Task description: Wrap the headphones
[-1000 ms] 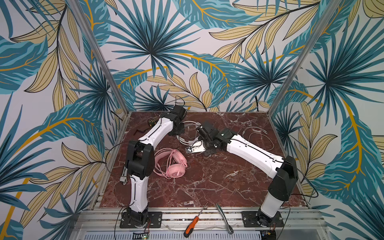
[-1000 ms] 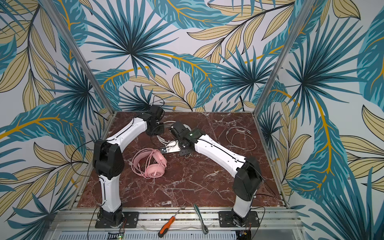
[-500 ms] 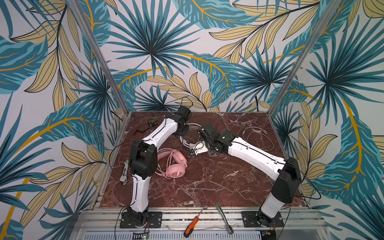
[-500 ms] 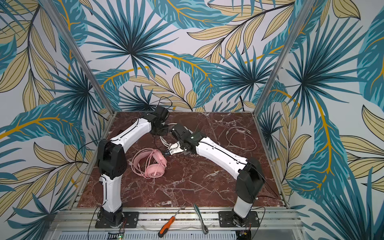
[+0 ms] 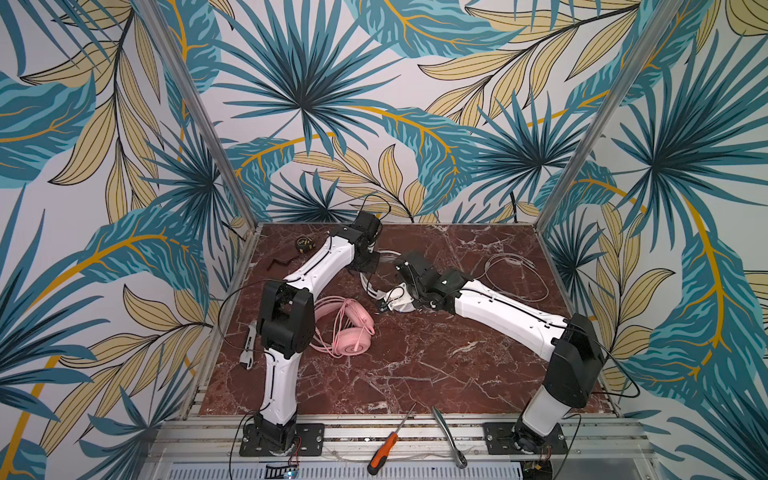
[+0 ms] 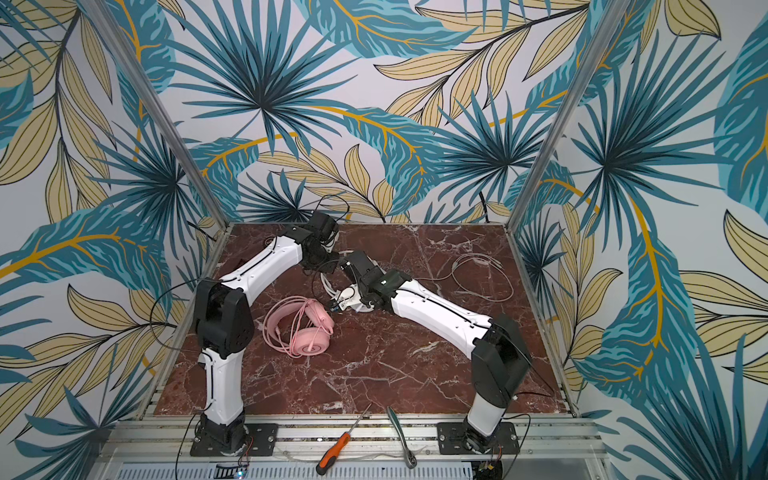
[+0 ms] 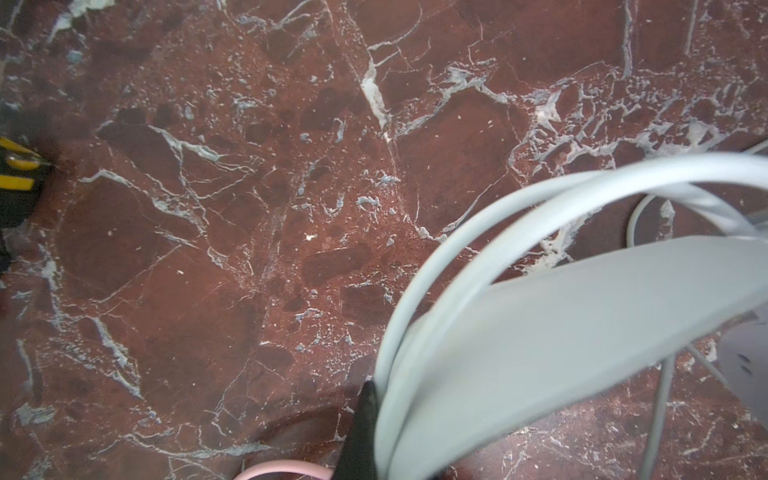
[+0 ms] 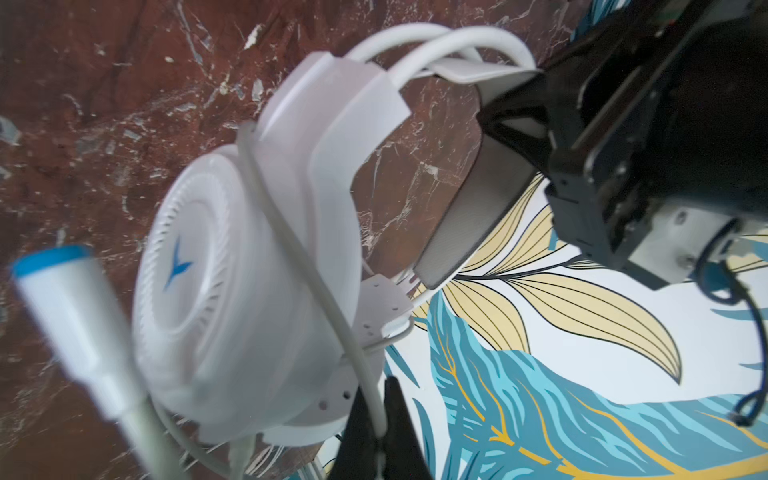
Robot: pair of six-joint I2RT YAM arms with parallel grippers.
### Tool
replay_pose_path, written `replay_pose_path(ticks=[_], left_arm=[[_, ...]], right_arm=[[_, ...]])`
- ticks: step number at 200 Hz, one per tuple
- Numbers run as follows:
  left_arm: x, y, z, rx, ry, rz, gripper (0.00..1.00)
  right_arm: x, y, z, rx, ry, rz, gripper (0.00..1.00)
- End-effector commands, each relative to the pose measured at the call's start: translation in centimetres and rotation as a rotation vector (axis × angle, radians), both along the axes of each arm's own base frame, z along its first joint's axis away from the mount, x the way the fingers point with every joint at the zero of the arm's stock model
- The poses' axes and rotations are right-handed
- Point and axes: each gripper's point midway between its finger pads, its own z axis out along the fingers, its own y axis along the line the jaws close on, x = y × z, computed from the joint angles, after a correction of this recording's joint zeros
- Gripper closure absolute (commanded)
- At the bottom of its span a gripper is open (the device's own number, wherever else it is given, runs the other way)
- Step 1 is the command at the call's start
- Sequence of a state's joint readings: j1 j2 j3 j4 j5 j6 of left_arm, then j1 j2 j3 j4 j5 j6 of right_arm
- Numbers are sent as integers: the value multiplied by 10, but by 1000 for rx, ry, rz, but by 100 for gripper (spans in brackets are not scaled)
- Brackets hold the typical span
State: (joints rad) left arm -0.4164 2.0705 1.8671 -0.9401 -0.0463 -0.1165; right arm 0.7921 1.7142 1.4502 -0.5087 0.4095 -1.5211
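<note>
Left pincer point(image 8: 513, 111) clamps arched band point(image 7: 561, 332) of glossy white headset point(image 8: 249, 257) | right pincer point(image 8: 380, 442) pinches thin cable point(image 8: 291, 245)

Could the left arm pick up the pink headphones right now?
Probably not yet: the left fingers are shut on the white headphones' headband, and the pink headphones lie right by that arm's elbow, an awkward fold back.

Smooth glossy plastic white headphones point(image 8: 199, 270), polished veined marble-look tabletop point(image 7: 208, 249)
</note>
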Motion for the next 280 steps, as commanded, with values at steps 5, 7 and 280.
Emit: replay_pose_path(ticks=[5, 7, 280], left_arm=[[-1, -17, 11, -38, -16, -89, 100], [-2, -17, 11, -38, -16, -90, 100], [-32, -20, 30, -107, -5, -195, 100]], right_arm=[[8, 6, 15, 54, -58, 41, 100], [8, 6, 14, 55, -55, 42, 100], [56, -58, -33, 506, 245, -442, 39]])
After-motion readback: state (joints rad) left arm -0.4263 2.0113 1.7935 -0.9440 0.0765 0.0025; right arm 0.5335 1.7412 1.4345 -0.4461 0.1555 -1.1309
